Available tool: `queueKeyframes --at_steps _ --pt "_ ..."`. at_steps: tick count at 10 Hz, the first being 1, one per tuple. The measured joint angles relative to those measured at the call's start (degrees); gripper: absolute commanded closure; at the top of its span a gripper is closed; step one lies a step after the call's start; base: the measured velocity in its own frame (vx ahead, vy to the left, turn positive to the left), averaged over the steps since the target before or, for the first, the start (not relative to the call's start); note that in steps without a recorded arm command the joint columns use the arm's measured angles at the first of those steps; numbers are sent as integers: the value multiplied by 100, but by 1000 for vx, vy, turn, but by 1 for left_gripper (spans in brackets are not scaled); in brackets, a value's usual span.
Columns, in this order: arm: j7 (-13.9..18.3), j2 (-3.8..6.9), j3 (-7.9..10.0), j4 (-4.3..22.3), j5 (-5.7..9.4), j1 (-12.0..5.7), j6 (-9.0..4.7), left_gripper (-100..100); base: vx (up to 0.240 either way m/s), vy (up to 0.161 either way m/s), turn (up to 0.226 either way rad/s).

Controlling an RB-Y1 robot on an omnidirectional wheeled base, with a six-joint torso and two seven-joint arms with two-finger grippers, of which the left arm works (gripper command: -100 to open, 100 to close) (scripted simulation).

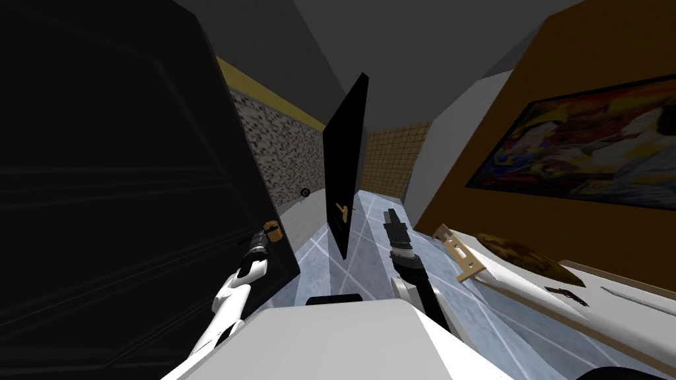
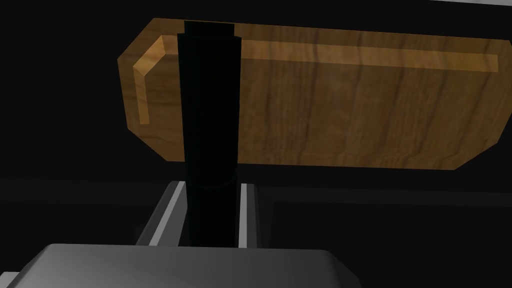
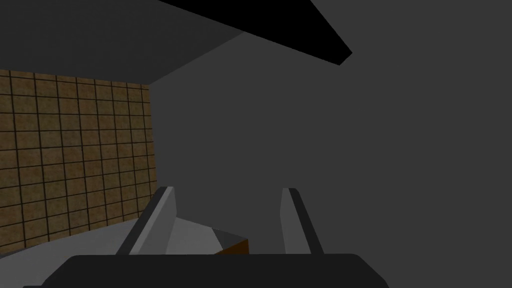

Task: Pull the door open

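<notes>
A large black panelled door (image 1: 119,198) fills the left half of the head view. Its free edge slants from the upper left down toward the lower centre. Near that edge, at mid-height, sits a brown wooden handle (image 1: 272,231). In the left wrist view it is a wood-grain slab with cut corners (image 2: 350,100) lying across the upper frame. A black round stem (image 2: 210,100) crosses in front of the slab, pinched at its lower end by the left gripper (image 2: 211,186).

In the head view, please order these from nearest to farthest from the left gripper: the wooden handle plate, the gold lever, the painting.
1. The wooden handle plate, on the near black door at the left; the left gripper is shut on the black handle before it.
2. The gold lever, on the black door ahead, in the middle.
3. The painting, on the right wall.
</notes>
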Motion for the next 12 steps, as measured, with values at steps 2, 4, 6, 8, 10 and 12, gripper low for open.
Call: queueKeyframes --at_steps 2,4,6,8,10,12 --pt "74 9 -216 -38 -9 25 8 100 -255 -20 -62" --pt "129 45 -379 107 -13 -17 -57 100 -171 23 -50" --pt "156 53 -445 148 -16 -14 -66 100 -181 4 -87" --pt "220 92 -549 126 -18 -24 -85 100 -230 32 -113" --pt "308 140 -704 98 -22 2 -99 100 -245 20 -100" --pt "408 189 -876 130 -27 19 -115 100 -227 37 -119"
